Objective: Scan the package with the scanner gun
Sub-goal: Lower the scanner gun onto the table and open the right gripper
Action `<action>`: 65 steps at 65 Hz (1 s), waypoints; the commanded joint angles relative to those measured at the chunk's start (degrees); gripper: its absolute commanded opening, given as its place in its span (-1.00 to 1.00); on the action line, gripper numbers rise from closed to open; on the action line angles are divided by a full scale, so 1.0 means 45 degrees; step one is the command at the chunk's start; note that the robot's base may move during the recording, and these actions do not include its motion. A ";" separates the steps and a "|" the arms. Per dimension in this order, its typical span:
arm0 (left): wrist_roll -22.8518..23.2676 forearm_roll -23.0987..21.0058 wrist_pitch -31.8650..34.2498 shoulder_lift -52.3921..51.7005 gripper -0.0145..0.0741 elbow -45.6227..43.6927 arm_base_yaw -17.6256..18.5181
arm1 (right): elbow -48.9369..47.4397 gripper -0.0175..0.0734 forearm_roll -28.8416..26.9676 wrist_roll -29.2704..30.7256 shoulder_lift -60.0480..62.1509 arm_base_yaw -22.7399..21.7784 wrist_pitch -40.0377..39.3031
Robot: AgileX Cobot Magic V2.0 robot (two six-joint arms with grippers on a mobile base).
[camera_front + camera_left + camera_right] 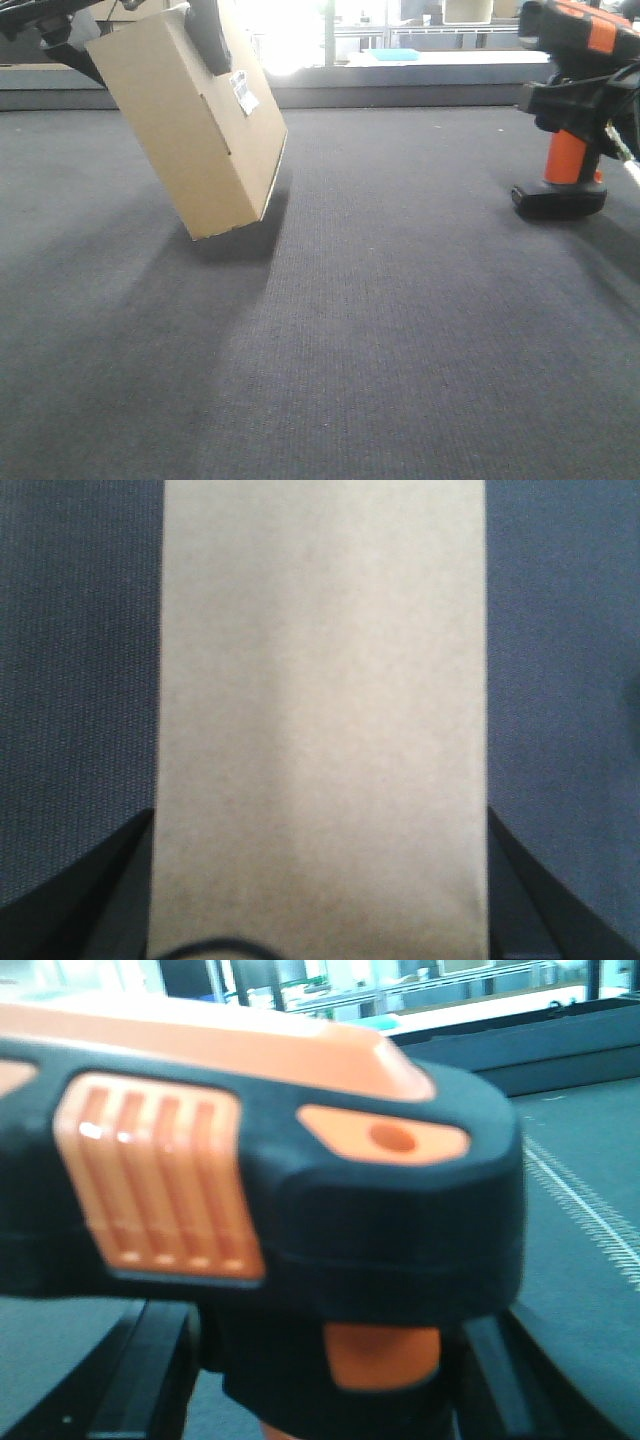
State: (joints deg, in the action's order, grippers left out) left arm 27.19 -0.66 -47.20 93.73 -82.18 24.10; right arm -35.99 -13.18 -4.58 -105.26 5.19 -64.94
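Note:
The package (190, 125), a plain brown cardboard box with a small white label (245, 92) on its right face, hangs tilted at the upper left. Its lowest corner is at or just above the grey mat. My left gripper (140, 40) is shut on its top end. In the left wrist view the package (320, 700) fills the space between the dark fingers (80, 905). The scanner gun (572, 150), black with an orange handle, stands upright at the right, with my right gripper (578, 105) shut on its neck. Its black and orange head (270, 1190) fills the right wrist view.
A dark grey woven mat (380, 340) covers the table. A low grey ledge (400, 95) runs along the far edge, with a bright window and a blue object (396, 55) behind it. White lines (585, 1210) mark the mat to the right of the scanner.

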 commanded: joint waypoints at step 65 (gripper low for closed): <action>-0.0033 -0.0008 0.0346 -0.0098 -0.38 -0.0035 0.0086 | -0.0129 0.18 0.0507 -0.0115 -0.0574 -0.0032 -0.1115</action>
State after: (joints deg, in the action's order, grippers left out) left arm 27.19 -0.66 -47.13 93.73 -82.18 24.10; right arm -36.45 -11.36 -5.12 -108.02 5.19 -68.24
